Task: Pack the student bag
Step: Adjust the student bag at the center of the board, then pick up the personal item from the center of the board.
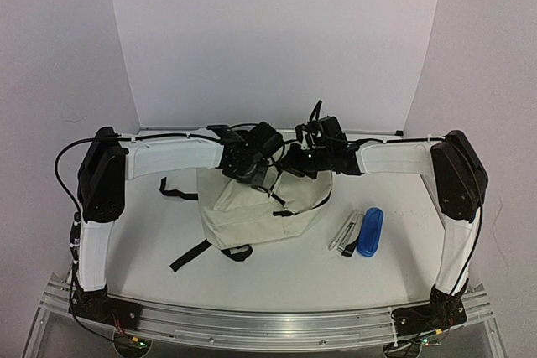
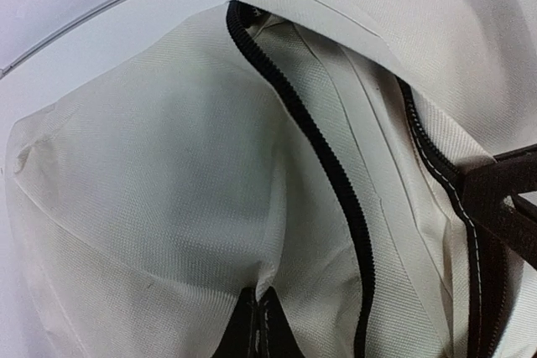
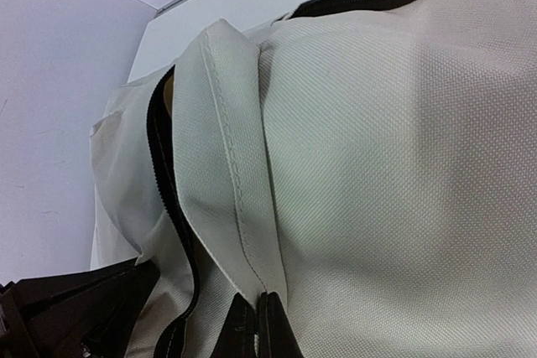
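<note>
The student bag [image 1: 252,211] is a cream fabric backpack with black straps and black zippers, lying in the middle of the table. Both grippers meet over its far top edge. My left gripper [image 1: 252,175] is shut on a pinch of the bag's cream fabric [image 2: 256,287] beside the black zipper [image 2: 336,182]. My right gripper [image 1: 295,167] is shut on the bag's cream flap edge [image 3: 267,287] next to the zipper [image 3: 172,207]. The bag [image 2: 168,190] fills both wrist views, and in the right wrist view its cloth [image 3: 394,148] bulges at the right. Its inside is hidden.
A blue oblong case [image 1: 370,231] lies on the table right of the bag, with grey and dark pens [image 1: 346,234] beside it. Black straps [image 1: 191,255] trail out at the bag's front left and another strap [image 1: 178,193] at its left. White walls stand behind.
</note>
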`<state>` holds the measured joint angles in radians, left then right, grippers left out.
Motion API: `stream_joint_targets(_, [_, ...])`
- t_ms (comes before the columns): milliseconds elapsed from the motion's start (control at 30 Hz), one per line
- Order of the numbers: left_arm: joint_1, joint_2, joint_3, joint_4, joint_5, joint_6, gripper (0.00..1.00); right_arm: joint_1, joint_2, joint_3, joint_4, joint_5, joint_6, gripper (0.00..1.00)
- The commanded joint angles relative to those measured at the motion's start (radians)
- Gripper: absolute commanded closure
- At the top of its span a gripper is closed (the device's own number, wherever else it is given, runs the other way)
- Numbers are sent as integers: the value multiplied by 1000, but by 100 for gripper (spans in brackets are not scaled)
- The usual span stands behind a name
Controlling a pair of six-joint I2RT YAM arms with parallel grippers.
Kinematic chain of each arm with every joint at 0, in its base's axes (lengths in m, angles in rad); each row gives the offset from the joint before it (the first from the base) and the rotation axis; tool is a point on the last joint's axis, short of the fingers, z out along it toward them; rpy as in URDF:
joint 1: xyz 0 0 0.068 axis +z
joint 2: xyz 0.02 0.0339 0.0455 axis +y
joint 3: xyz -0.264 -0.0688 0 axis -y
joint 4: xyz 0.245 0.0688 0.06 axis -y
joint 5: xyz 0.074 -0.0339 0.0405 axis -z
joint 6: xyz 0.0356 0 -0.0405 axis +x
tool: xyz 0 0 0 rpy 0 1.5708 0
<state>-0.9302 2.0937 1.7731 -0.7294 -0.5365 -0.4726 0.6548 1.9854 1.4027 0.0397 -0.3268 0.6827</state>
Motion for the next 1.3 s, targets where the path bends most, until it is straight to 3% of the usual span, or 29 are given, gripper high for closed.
stream_joint_targets(0, [20,-98,-52,21,-60,-19,100,-4,-54,-23,19,67,11,100])
stream_joint_targets(167, [66,-278,-191,147,38,-29,100,-6,-53,-36,7,134,28,100])
stream_joint_targets(300, [150,-388,-319,248,240,-71,100,-10,-48,-42,3,150,39,100])
stream_joint_targets(400, [206,-420,-383,317,376,-87,100,-10,-47,-33,3,142,35,100])
stream_joint_targets(600, [241,-446,-411,358,481,-71,100,-10,-80,-27,4,92,2,98])
stream_joint_targets(633, [255,-449,-413,361,509,-69,100,-11,-90,-28,3,80,-4,95])
stream_joint_targets(867, [390,-492,-445,388,779,-42,100,-9,-249,-113,-83,135,-47,44])
stream_joint_targets(1033, [492,-508,-440,361,968,-24,100,-23,-321,-219,-230,223,-34,30])
stream_joint_targets(1267, [545,-458,-362,269,1190,49,100,-135,-418,-388,-354,298,52,7])
